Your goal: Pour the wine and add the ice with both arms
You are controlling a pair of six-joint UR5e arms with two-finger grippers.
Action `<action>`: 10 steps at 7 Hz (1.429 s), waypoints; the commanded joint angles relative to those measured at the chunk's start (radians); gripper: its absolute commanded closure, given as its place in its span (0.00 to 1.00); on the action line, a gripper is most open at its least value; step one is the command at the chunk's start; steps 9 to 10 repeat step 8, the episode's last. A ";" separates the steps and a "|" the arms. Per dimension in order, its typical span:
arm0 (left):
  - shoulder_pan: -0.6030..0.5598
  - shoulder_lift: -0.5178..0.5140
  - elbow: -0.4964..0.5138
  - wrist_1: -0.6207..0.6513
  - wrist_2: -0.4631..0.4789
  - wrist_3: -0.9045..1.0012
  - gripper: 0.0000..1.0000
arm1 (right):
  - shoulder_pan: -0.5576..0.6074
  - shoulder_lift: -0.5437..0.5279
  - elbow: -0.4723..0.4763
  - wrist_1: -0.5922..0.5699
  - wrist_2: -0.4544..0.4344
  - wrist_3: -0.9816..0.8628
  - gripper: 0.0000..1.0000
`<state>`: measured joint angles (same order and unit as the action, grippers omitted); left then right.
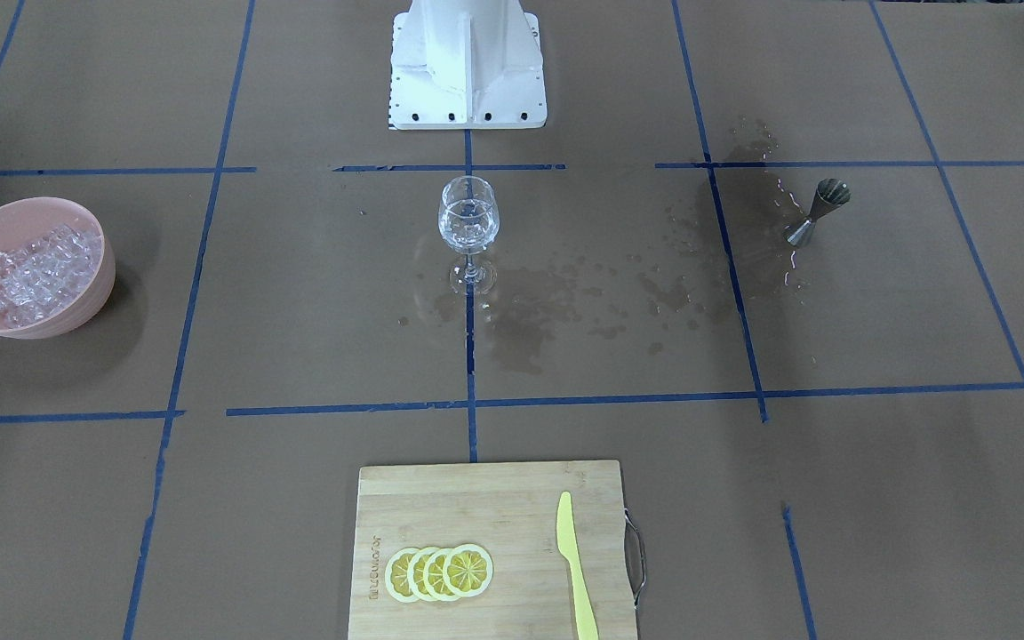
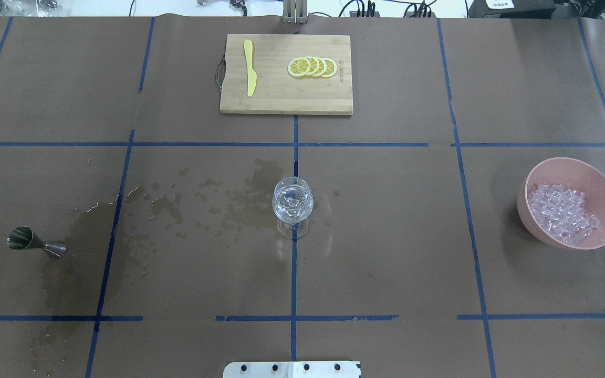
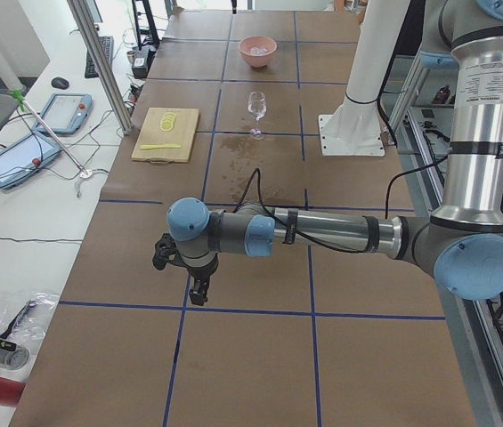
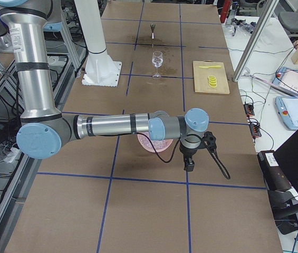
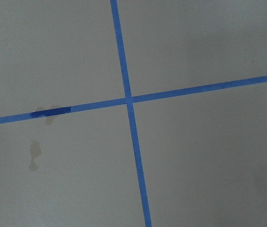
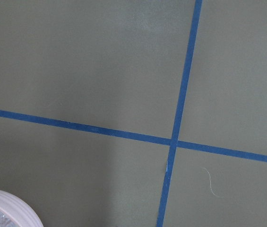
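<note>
A clear wine glass (image 1: 468,222) stands at the table's middle and holds clear liquid, the wine, with a few ice cubes in it; it also shows in the overhead view (image 2: 292,202). A pink bowl (image 2: 531,176) on the robot's right holds a heap of ice (image 2: 562,212). A steel jigger (image 2: 34,242) stands on the robot's left. The left gripper (image 3: 199,294) hangs over bare paper far out to the left. The right gripper (image 4: 189,166) hangs beyond the bowl on the right. Both show only in the side views, so I cannot tell open or shut.
Wet stains (image 2: 176,202) spread over the brown paper between jigger and glass. A wooden cutting board (image 2: 271,100) at the far edge carries lemon slices (image 2: 313,67) and a yellow knife (image 2: 250,73). The white pedestal (image 1: 468,62) stands on the near side of the glass. The bowl's rim (image 6: 10,208) shows in the right wrist view.
</note>
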<state>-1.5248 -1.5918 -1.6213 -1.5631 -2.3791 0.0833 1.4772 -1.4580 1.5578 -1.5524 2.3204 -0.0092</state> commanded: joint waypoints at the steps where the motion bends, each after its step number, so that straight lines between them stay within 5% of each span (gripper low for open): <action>1: 0.002 -0.003 0.004 -0.002 -0.002 0.000 0.00 | 0.000 0.001 -0.002 -0.001 0.000 0.002 0.00; 10: 0.002 -0.017 0.014 -0.050 -0.005 -0.002 0.00 | -0.006 0.010 -0.019 -0.001 -0.001 0.003 0.00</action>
